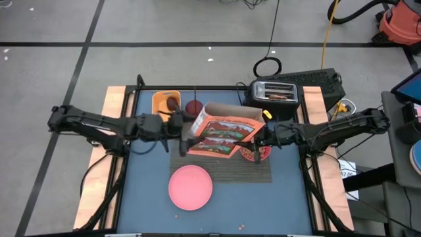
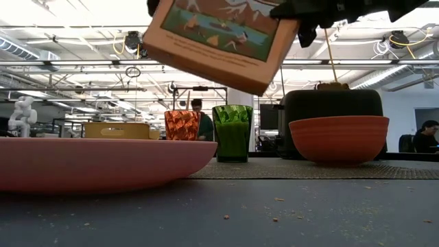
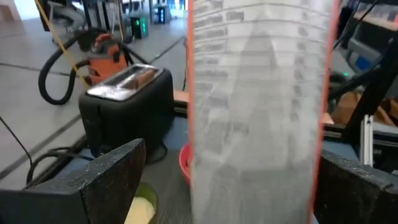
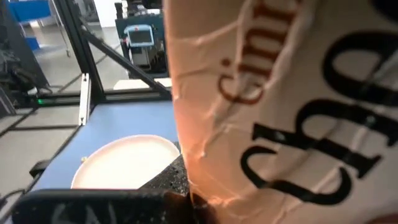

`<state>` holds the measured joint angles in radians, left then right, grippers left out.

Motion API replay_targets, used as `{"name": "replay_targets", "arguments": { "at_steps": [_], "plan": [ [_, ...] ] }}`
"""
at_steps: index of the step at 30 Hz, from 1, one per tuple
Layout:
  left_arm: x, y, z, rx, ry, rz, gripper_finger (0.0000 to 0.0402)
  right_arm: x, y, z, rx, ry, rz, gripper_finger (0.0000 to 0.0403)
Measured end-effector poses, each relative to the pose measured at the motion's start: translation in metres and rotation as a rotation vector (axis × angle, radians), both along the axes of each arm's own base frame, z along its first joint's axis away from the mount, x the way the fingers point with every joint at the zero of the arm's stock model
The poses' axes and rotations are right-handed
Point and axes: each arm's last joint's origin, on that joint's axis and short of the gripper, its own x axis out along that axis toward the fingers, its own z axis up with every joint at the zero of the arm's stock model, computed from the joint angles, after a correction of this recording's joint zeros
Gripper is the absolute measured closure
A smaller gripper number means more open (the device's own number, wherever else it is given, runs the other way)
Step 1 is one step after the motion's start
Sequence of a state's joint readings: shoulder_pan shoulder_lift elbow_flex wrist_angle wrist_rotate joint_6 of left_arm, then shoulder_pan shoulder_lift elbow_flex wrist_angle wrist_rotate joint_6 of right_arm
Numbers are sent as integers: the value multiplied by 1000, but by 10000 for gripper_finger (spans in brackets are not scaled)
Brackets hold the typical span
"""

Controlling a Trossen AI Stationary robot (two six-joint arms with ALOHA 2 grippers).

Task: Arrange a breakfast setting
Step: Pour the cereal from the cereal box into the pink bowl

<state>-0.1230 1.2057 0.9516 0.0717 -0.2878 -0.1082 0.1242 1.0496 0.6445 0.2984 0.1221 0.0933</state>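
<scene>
Beyond the blue tabletop (image 1: 141, 197) a workshop is seen. Above the placemat (image 1: 227, 172), a cereal box (image 1: 220, 135) is held tilted over the bowl (image 1: 255, 153) by the right pincer, closed on an end. Pouring is best done slowly, the box's mouth kept over the bowl.

A big cardboard cereal box (image 1: 222, 130) hangs in the air over the dark woven placemat (image 1: 223, 168) and blocks the middle. The black toaster (image 1: 273, 94), red tumbler (image 2: 182, 125) and green cup (image 2: 232, 132) crowd the back. The blue tabletop (image 1: 141, 184) around the flat pink plate (image 1: 191, 187) is open.
</scene>
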Motion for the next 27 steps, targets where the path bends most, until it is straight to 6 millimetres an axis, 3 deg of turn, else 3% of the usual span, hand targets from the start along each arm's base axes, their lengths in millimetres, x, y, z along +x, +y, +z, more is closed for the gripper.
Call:
{"name": "replay_targets", "arguments": {
  "at_steps": [9, 17, 27],
  "plan": [
    [26, -4, -26, 3, 60, -6, 9, -2, 2, -10, 17, 104, 69, 317],
    [36, -5, -40, -19, 98, 2, 9, -3, 2, -12, 27, 129, 68, 317],
    [38, -5, -42, -19, 106, 4, 13, -3, 2, -12, 24, 134, 69, 317]
  ]
}}
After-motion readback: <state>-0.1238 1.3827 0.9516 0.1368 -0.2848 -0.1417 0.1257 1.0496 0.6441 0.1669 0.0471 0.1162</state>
